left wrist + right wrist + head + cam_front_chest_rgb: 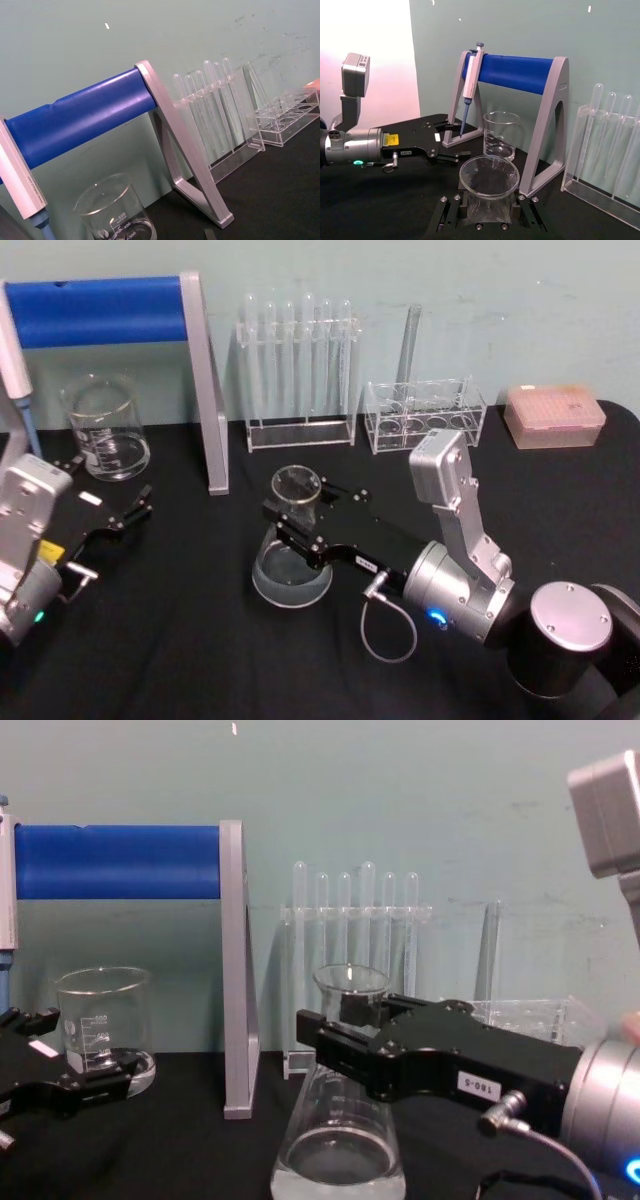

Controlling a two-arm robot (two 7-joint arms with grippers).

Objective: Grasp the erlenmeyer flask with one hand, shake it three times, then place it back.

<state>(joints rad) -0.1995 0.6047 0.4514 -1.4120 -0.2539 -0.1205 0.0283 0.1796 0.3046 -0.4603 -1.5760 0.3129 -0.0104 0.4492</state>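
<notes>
The erlenmeyer flask (290,575) is clear glass and stands upright on the black table, just left of centre. It holds a little clear liquid in its wide base (340,1160). My right gripper (296,510) reaches in from the right, and its black fingers are closed on the flask's narrow neck just below the flared rim (489,175). In the chest view the right gripper (335,1020) crosses in front of the neck. My left gripper (110,540) rests open at the table's left side, near the beaker, with nothing between its fingers.
A glass beaker (105,430) stands at the back left under a blue-barred pipette stand (110,310) holding a pipette (470,75). Behind the flask are a test-tube rack (300,370), a second clear rack (425,415) and a pink tip box (555,415).
</notes>
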